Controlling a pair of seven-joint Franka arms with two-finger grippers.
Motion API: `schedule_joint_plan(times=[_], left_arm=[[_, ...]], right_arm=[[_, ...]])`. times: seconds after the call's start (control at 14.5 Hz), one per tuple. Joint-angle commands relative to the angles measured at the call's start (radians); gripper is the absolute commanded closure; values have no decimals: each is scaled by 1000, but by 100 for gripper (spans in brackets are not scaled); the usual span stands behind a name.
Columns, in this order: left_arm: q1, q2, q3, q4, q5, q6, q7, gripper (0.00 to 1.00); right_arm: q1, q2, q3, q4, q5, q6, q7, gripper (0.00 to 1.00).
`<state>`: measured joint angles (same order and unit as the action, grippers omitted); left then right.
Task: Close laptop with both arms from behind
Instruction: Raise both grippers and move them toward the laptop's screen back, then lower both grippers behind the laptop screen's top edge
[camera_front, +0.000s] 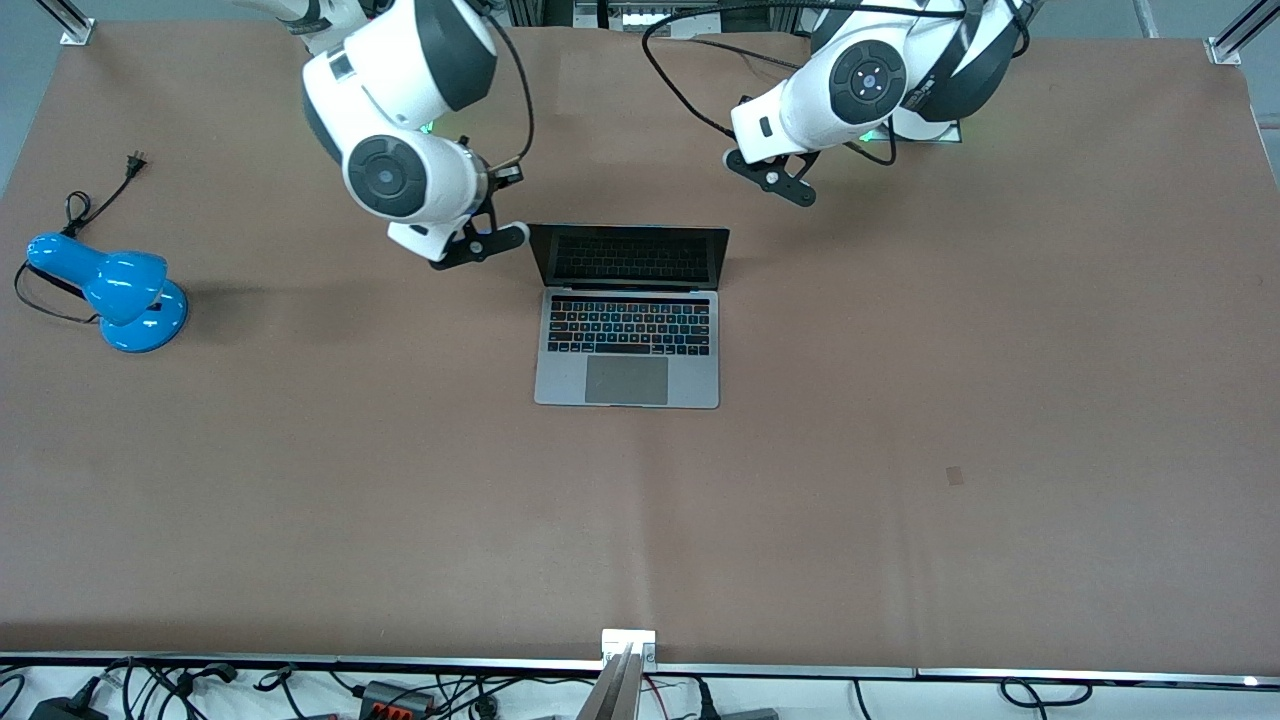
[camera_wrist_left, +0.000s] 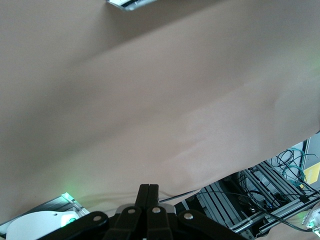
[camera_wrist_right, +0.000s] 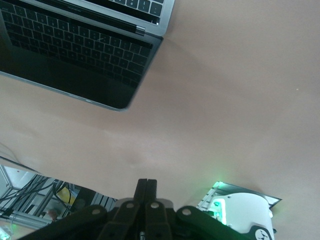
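The silver-grey laptop stands open in the middle of the table, its dark screen upright and facing the front camera. My right gripper is shut and empty, high near the screen's corner on the right arm's side. The right wrist view shows its closed fingertips and the laptop's screen corner. My left gripper is shut and empty, over bare table toward the bases from the laptop's other screen corner and apart from it. The left wrist view shows its closed fingertips over bare table; a corner of the laptop shows at the top edge of that view.
A blue desk lamp with a black cord and plug lies at the right arm's end of the table. The brown table stretches wide around the laptop. Cables run along the front edge.
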<state>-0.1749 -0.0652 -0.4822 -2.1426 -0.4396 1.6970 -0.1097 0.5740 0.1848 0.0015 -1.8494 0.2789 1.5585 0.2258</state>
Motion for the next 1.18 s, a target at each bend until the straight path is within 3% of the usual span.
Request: schedule_joint_plan(times=[0.0, 0.14, 0.35, 0.97, 1.11], left_arm=[[8, -57, -27, -49, -31, 27, 27, 99], [6, -56, -36, -56, -40, 55, 27, 99], [9, -56, -104, -111, -74, 185, 25, 99], [5, -54, -160, -122, -111, 234, 27, 99], [5, -27, -185, -122, -110, 361, 27, 99]], right_arm=[[24, 31, -11, -13, 37, 41, 18, 100], [46, 59, -11, -11, 75, 72, 18, 100], [61, 79, -11, -11, 79, 120, 20, 100], [50, 119, -12, 7, 80, 210, 32, 100], [47, 119, -15, 21, 80, 212, 32, 100]])
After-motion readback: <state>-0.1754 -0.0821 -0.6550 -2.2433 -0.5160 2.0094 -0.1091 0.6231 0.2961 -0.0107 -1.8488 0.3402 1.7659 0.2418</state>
